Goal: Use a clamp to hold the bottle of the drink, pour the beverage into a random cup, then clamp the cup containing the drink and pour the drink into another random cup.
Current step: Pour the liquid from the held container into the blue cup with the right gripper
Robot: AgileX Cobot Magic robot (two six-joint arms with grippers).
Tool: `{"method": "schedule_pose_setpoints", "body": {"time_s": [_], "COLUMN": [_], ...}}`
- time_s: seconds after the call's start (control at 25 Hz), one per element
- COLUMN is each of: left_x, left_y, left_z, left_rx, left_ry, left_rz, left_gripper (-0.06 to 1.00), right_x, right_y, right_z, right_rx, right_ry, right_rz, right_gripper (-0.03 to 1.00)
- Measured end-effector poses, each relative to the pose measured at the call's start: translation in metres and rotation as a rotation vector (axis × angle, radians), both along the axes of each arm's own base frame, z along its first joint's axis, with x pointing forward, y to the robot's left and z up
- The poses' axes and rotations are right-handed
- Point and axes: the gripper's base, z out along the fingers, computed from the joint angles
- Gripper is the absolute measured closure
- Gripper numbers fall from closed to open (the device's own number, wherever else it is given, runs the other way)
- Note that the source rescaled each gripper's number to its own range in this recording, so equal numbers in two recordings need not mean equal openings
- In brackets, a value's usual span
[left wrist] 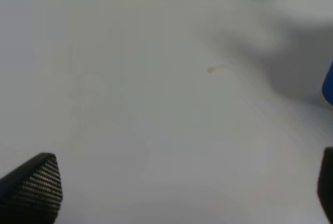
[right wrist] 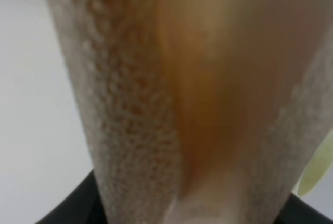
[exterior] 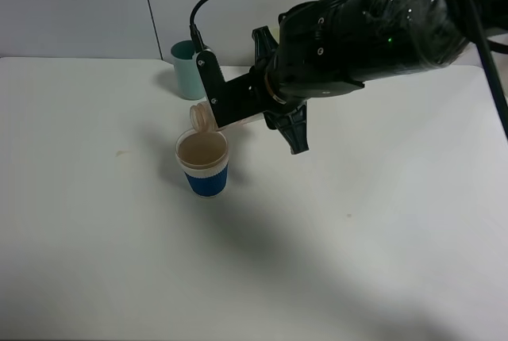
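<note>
Overhead looks down on table [exterior: 95,262]; right wrist hugs bottle [right wrist: 208,104].

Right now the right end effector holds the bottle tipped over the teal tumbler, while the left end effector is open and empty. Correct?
Not quite. The bottle in the right end effector is tipped over the blue cup; the teal tumbler stands apart behind it, as the exterior high view shows. The left end effector is open and empty.

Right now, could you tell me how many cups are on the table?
2: blue cup under the tipped bottle, teal tumbler behind it; the arm may hide others.
</note>
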Motion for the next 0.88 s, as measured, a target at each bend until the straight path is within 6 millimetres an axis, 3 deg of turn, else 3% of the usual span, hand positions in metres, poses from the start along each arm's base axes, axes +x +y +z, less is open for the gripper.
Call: {"method": "schedule_pose_setpoints", "body": {"time_s": [0.88], "left_x": [0.0000], "left_y": [0.0000], "left_z": [0.0000], "left_rx": [0.000], "left_ry": [0.000], "left_rz": [0.000], "left_gripper": [-0.06], "right_x": [-0.0006], "right_y": [0.0037], "right_z": [0.0027], "right_rx": [-0.043], "right_ry": [-0.052], "right_rz": [0.062], "right_gripper": [0.94]}}
